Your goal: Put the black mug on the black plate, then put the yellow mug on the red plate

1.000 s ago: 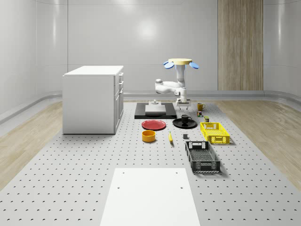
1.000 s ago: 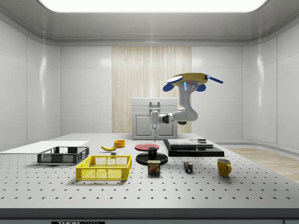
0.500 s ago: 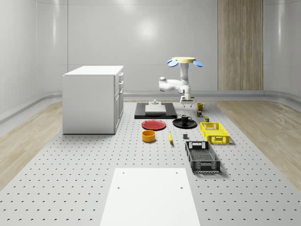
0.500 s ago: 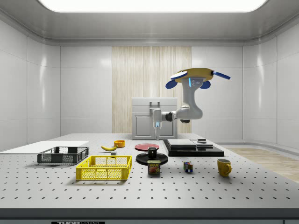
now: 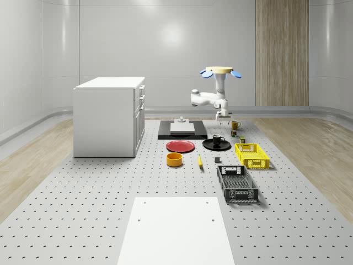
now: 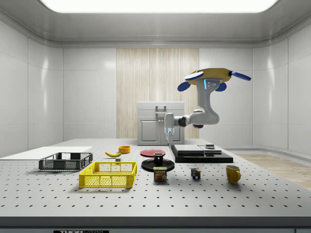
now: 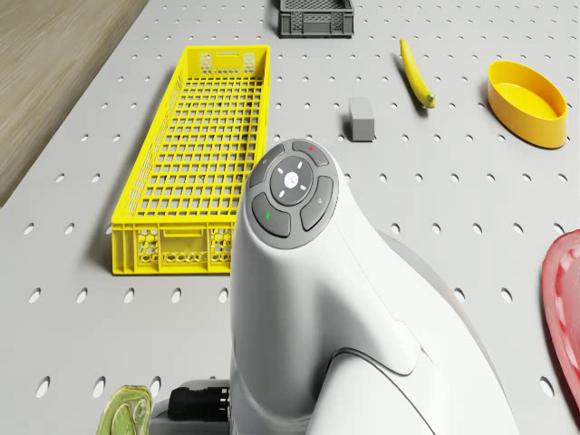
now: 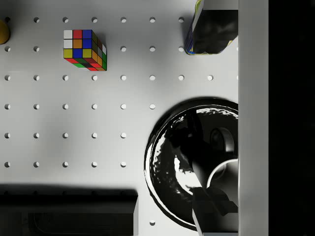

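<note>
Black mug upright on black plate; pincer above it, empty; finger gap can't be judged; drone hovering.

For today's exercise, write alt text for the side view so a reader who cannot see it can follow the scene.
The drone hovers above the perforated table, its gripper hanging above the black mug, which sits on the black plate. The yellow mug stands apart.
</note>
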Robot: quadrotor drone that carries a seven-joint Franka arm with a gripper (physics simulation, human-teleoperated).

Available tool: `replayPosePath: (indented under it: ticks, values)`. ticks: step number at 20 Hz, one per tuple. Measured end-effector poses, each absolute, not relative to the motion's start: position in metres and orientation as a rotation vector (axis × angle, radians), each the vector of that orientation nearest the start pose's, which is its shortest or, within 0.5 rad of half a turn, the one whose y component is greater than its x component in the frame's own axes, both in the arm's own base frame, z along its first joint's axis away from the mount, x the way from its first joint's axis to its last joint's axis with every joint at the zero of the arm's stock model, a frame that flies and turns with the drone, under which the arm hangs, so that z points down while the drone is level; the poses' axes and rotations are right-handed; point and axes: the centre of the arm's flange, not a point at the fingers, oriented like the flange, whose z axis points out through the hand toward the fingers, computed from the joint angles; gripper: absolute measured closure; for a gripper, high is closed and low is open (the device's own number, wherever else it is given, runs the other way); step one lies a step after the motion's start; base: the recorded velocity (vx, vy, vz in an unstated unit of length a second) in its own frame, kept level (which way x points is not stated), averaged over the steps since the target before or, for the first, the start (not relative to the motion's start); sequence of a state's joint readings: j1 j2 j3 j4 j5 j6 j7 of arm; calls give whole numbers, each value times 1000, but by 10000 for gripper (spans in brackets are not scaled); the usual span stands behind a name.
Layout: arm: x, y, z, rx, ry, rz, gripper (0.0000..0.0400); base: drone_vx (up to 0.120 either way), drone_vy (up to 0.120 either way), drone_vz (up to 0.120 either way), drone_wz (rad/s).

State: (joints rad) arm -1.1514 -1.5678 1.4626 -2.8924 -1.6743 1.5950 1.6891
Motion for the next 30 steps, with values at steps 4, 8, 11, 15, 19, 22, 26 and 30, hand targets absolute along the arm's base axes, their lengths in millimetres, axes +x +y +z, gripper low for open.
replayPosePath:
  ticks: [4, 8, 11, 15, 19, 22, 26, 30]
  values:
    - [302, 2, 468, 1, -2, 786, 0, -120, 70, 0, 0]
    - [302, 2, 468, 1, -2, 786, 0, -120, 40, 0, 0]
    - [302, 2, 468, 1, -2, 786, 0, -120, 120, 0, 0]
    - [302, 2, 468, 1, -2, 786, 0, -120, 60, 0, 0]
    - [302, 2, 468, 1, -2, 786, 0, -120, 70, 0, 0]
    - [302, 2, 468, 1, -2, 786, 0, -120, 120, 0, 0]
    - [302, 2, 468, 1, -2, 786, 0, -120, 70, 0, 0]
    - [302, 2, 468, 1, -2, 786, 0, -120, 0, 0, 0]
